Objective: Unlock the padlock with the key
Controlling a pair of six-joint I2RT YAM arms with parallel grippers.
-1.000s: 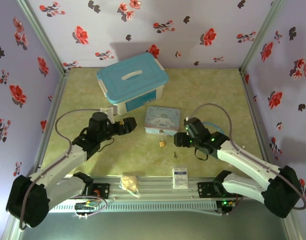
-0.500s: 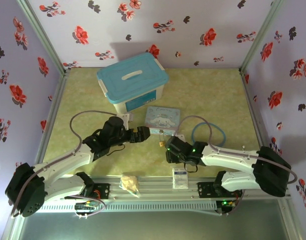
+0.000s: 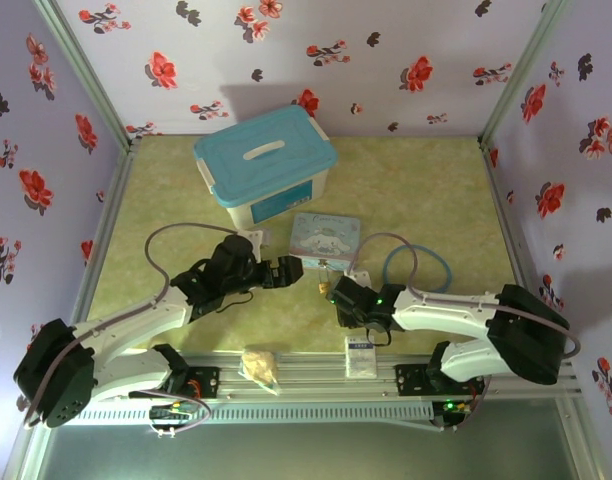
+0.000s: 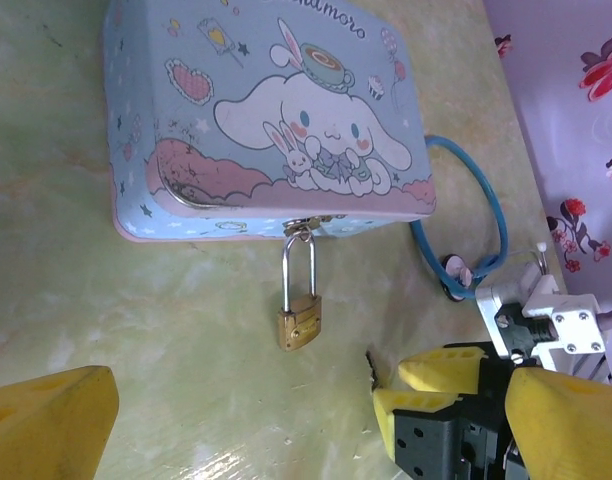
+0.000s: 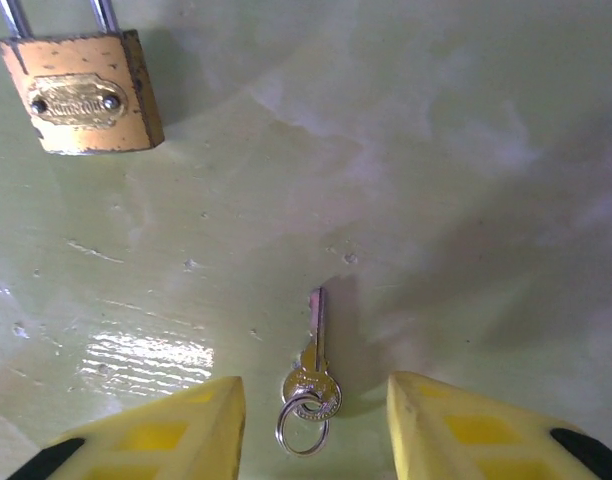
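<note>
1. Step in hand, as judged: picking up the key (image 5: 314, 365); the padlock (image 5: 81, 95) is not yet unlocked
2. Right gripper (image 5: 311, 430) sits low over the table (image 5: 466, 150), fingers apart, one on each side of the key's ringed head, touching neither
3. Key lies flat, blade pointing away from the gripper; padlock near, beyond the blade and off to one side, apart from it
4. Padlock lies flat, shackle hooked through the clasp of the cartoon tin (image 4: 266, 110)
5. Left gripper (image 3: 291, 270) hangs near the padlock, fingers spread wide, holding nothing
6. Next move calls for a low, square pinch on the head; a key this thin will likely skid if the tips ride high
</note>
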